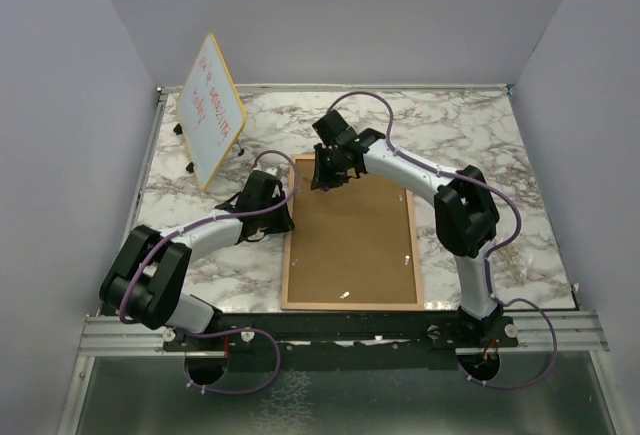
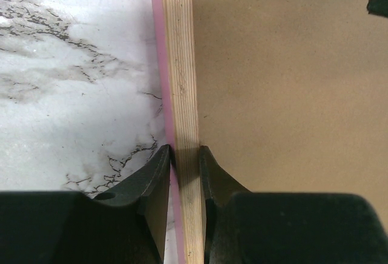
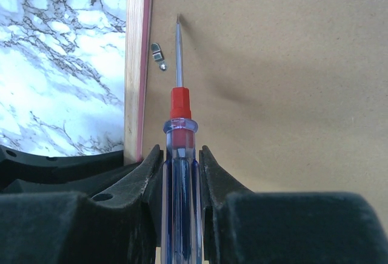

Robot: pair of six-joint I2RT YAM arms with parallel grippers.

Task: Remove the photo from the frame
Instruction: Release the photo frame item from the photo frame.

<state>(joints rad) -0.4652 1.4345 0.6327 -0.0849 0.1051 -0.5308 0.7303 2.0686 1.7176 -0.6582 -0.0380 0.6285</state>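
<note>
The frame (image 1: 350, 245) lies face down on the marble table, with its brown fibreboard back up and a thin pink border. My left gripper (image 1: 286, 217) is shut on the frame's left wooden edge (image 2: 182, 64), one finger on each side (image 2: 185, 152). My right gripper (image 3: 180, 152) hovers over the frame's far left corner (image 1: 330, 173), shut on a screwdriver (image 3: 180, 103) with a clear blue handle and red collar. Its tip rests on the backboard beside a small metal clip (image 3: 158, 56). The photo is hidden under the backboard.
A yellow-edged whiteboard (image 1: 212, 110) with red writing stands tilted at the back left. More small clips (image 1: 409, 255) sit on the frame's right and near edges. Grey walls close in three sides, and the arm bases sit on the rail at the near edge (image 1: 340, 333).
</note>
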